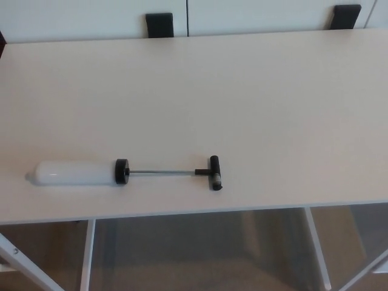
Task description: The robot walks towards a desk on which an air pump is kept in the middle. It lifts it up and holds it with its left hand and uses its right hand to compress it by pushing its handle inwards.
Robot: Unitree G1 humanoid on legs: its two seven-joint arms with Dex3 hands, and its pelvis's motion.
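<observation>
Air pump [124, 172]: lies flat on the bench [254, 97], near its front edge and left of the middle, long axis running left to right.
Pump barrel [74, 173]: white cylinder with a rounded left end, closed at its right end by a black cap [122, 171].
Rod [162, 173]: thin and grey, drawn well out of the cap toward the right.
Handle [215, 173]: black T-bar set across the rod's right end, resting on the bench.
Hands: neither robot hand shows in the head view, so nothing touches the pump and the fingers' state cannot be told.
Cut off: white bench legs [88, 254] below the front edge run out of the picture.
Hard to make out: two dark blocks [160, 25] beyond the far edge, partly hidden by the bench.
</observation>
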